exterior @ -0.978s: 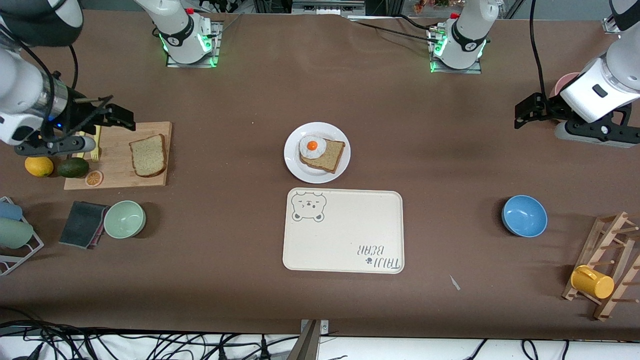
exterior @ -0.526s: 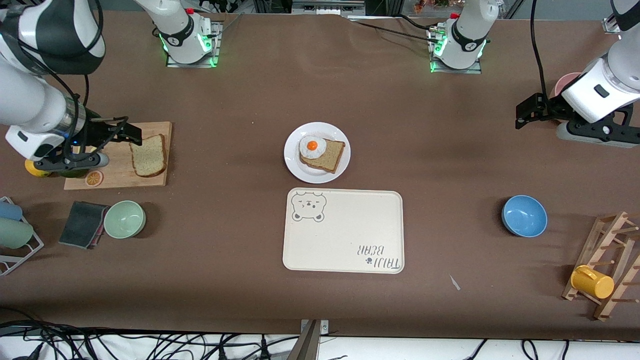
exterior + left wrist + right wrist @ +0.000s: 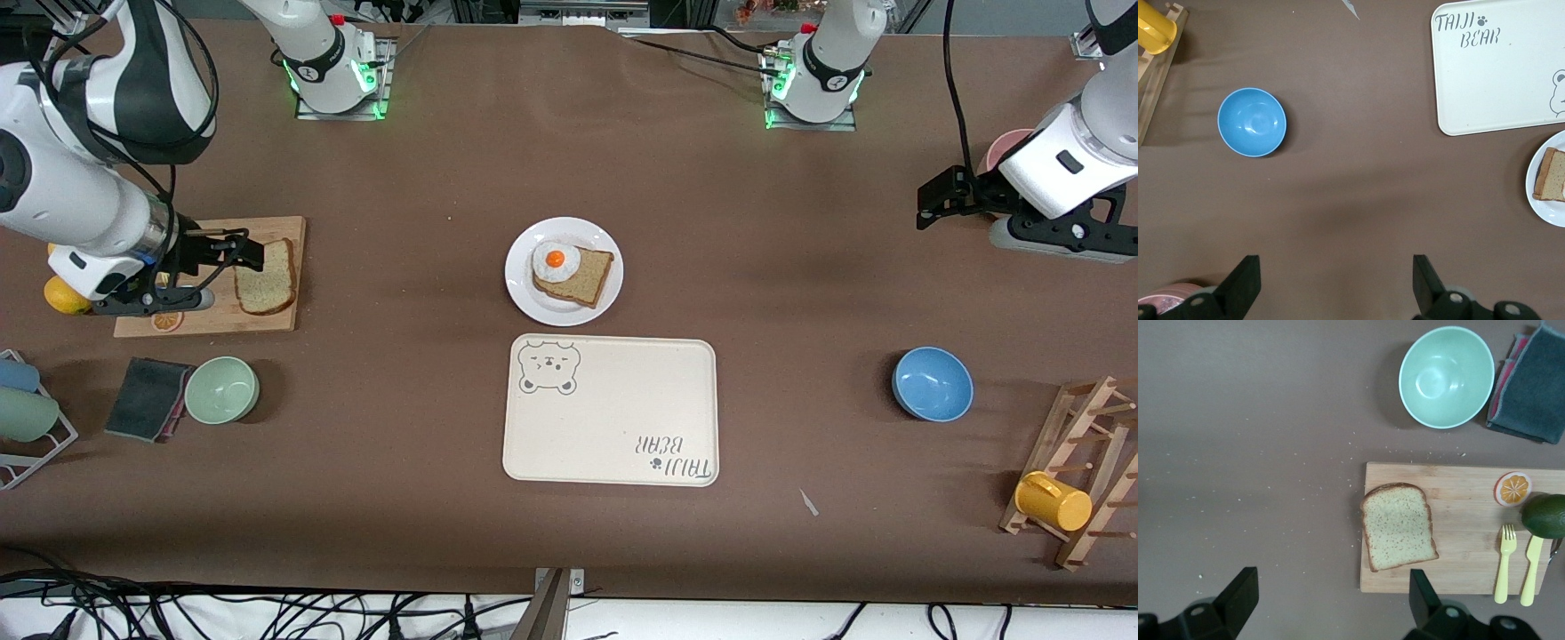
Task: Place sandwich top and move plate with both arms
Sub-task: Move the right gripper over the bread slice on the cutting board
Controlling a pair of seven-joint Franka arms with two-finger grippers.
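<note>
- The sandwich top (image 3: 266, 277) lies flat on the wooden cutting board (image 3: 213, 307) at the right arm's end of the table (image 3: 427, 178), apart from the orange slice (image 3: 1512, 488), the avocado (image 3: 1545, 515) and the yellow fork (image 3: 1503, 563) that share the board.
- It looks light, soft and easily crushed; a gentle pinch across its two long crust edges seems safest, since the crust is likely the firmest part and the crumb would dent or tear.
- Lying flat, it offers little height to catch, so the fingertips probably need to come down right to the board on both sides.
- The right gripper (image 3: 240, 258) hovers over the board just beside the slice, jaws spread wide and empty.
- The plate (image 3: 524, 293) sits mid-table, just farther from the front camera than the bear tray (image 3: 622, 409), and carries the egg-topped slice (image 3: 573, 271).
- The plate appears rigid, smooth and slippery, with a thin low rim; holds on two facing rim edges should keep it level so the stack does not slide.
- The left gripper (image 3: 944, 197) waits over the left arm's end of the table, jaws spread and holding nothing.
</note>
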